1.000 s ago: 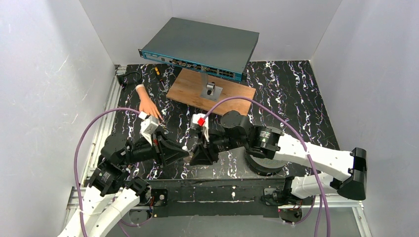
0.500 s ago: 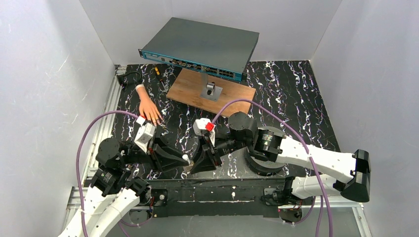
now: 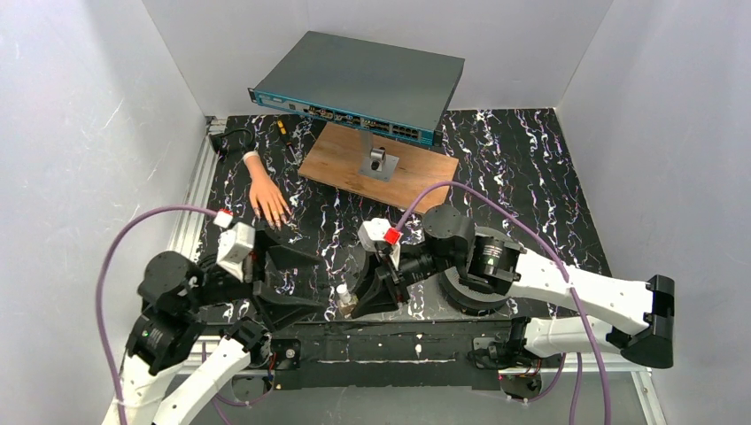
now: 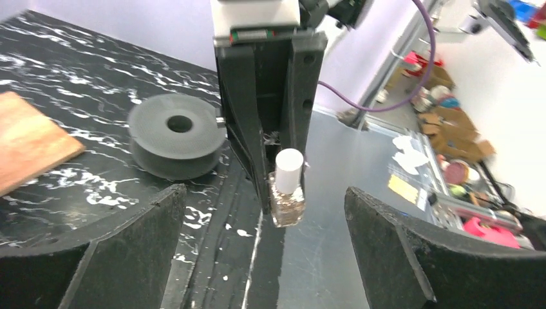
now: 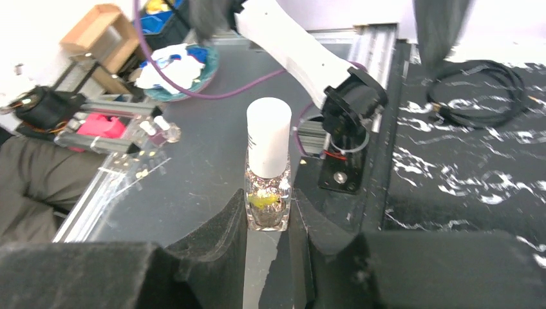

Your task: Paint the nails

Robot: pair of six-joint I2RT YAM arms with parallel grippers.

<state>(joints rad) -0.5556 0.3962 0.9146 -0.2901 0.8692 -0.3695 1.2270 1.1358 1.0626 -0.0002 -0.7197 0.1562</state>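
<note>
The peach mannequin hand (image 3: 263, 197) lies flat at the left of the black marbled table, fingers toward me; its nails are too small to make out. A small glass bottle (image 5: 268, 174) with a white cap is held upright above the table's near edge, and my right gripper (image 5: 269, 222) is shut on its base. The top view shows this bottle (image 3: 343, 299) at the tips of the right gripper (image 3: 351, 303). My left gripper (image 4: 264, 257) faces the bottle (image 4: 288, 193) from a short distance, open, with nothing between its fingers. From above, the left gripper (image 3: 321, 283) sits just left of the bottle.
A network switch (image 3: 363, 84) rests tilted at the back, over a wooden board (image 3: 354, 168) bearing a small metal stand (image 3: 379, 162). A black cable (image 3: 232, 137) and small tools (image 3: 282, 128) lie at the back left. A round spool (image 4: 177, 132) sits near the front edge.
My left gripper has opened and drawn back to the left, off the bottle. The right gripper, still holding the bottle, has shifted toward the near edge.
</note>
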